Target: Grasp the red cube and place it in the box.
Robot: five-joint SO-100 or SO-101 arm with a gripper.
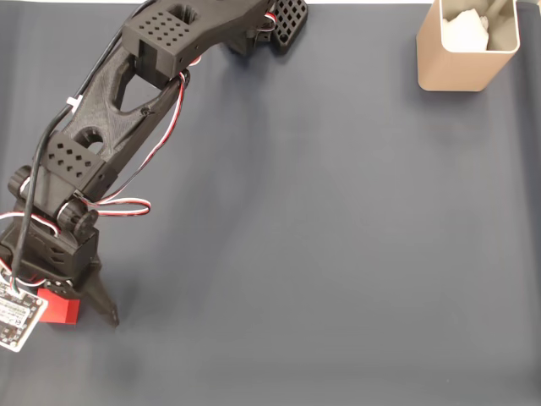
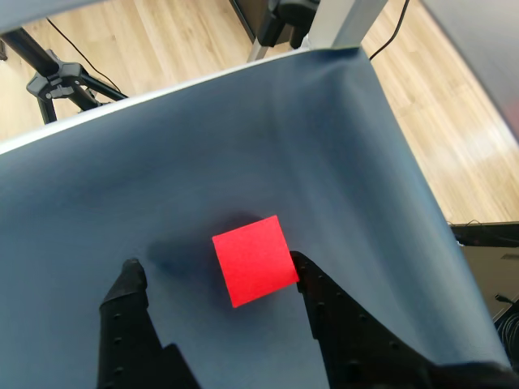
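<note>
The arm [image 1: 127, 101] is matte black printed plastic, its long links pierced with grids of small square holes and larger oval cut-outs. Twisted red, white and black cables [image 1: 173, 114] run along the links, with one loop just beside the round, knurled wrist joint [image 1: 78, 218]; a thicker black cable follows the link's outer edge. A white circuit board [image 1: 17, 313] hangs below that joint. The gripper [image 2: 215, 271] has two black fingers [image 2: 130, 316] with small round dimples.

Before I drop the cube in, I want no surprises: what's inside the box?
Inside the box, the fixed view shows something white and crumpled against the pale grey inner walls. The bottom is covered by it and the walls, so anything beneath can't be seen.
</note>
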